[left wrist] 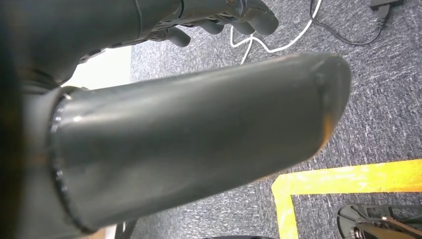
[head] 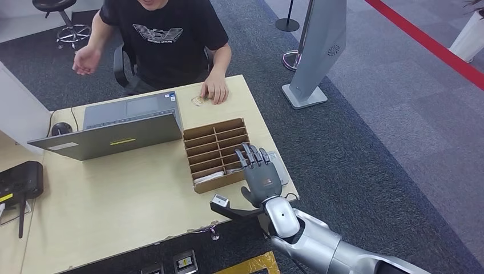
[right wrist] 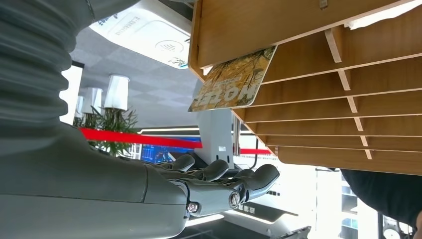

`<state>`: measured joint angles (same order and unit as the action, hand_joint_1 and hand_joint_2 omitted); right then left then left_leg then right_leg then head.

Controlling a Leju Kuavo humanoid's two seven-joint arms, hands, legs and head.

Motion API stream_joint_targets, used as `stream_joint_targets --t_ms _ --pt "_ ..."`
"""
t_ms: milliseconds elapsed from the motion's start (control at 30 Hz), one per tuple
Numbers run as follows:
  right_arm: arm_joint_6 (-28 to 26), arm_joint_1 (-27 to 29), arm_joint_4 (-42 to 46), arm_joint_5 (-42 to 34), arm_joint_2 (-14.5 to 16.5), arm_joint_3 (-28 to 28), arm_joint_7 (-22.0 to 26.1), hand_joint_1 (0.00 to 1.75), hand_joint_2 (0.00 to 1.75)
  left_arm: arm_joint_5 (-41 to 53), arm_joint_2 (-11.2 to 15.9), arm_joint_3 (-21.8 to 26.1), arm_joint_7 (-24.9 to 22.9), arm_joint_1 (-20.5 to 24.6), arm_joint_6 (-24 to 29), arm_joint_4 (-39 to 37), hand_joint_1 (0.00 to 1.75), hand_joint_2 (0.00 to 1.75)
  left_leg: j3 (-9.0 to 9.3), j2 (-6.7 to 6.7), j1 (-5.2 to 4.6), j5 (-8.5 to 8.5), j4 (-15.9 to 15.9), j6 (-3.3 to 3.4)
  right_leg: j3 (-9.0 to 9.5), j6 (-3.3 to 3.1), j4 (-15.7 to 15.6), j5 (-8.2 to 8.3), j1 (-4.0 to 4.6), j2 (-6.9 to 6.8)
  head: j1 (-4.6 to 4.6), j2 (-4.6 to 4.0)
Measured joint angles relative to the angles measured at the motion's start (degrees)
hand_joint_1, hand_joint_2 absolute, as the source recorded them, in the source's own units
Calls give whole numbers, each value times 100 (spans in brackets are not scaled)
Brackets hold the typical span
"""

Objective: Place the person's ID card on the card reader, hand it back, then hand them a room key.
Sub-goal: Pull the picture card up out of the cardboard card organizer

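Where the silver arm entered at the lower right of the head view, the right robot hand point(head: 261, 174) lay flat and released, fingers point(head: 251, 155) spread, holding nothing, over the right edge of the bench point(head: 114, 205). Its fingertips lay over the right end of the wooden divider box point(head: 214, 153). Just right of the palm, a pale flat device, probably the card reader point(head: 279, 165), lay partly hidden at the bench edge.

Right wrist view: same right robot hand point(right wrist: 219, 186), fingers extended and apart; slotted box walls point(right wrist: 318, 99) beyond; a printed card, likely a room key point(right wrist: 234, 82), stood out of one slot at frame centre.

Left wrist view: left robot hand point(left wrist: 214, 20) at the top of the frame, over grey carpet point(left wrist: 388, 99) with a white cable point(left wrist: 263, 45) and yellow floor tape point(left wrist: 348, 179). Its fingers appeared extended, the hand released.

Centre left of the head view: grey laptop point(head: 114, 128), lid tilted, beside the box. Black mouse point(head: 60, 128) at its left. Black device with antennas point(head: 20, 182) at the left frame edge.

Top centre: person in a black shirt point(head: 165, 40) seated behind the bench. One hand point(head: 215, 91) rested on the far bench edge, touching a small pale card, presumably the ID card point(head: 198, 100). The other hand point(head: 85, 60) was raised, palm open, at upper left.
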<state>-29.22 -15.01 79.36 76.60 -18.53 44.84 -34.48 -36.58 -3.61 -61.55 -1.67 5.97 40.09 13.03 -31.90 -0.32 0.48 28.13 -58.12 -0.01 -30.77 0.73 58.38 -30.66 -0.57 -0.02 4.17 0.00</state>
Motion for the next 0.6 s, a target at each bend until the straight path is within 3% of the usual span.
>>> stream_joint_targets --t_ms 600 --pt "-155 -117 -263 -82 0 3 36 0 175 92 0 22 61 -1 0 -1 0 0 0 0 0 0 0 0 0 0 0 0 0 0 0 0"
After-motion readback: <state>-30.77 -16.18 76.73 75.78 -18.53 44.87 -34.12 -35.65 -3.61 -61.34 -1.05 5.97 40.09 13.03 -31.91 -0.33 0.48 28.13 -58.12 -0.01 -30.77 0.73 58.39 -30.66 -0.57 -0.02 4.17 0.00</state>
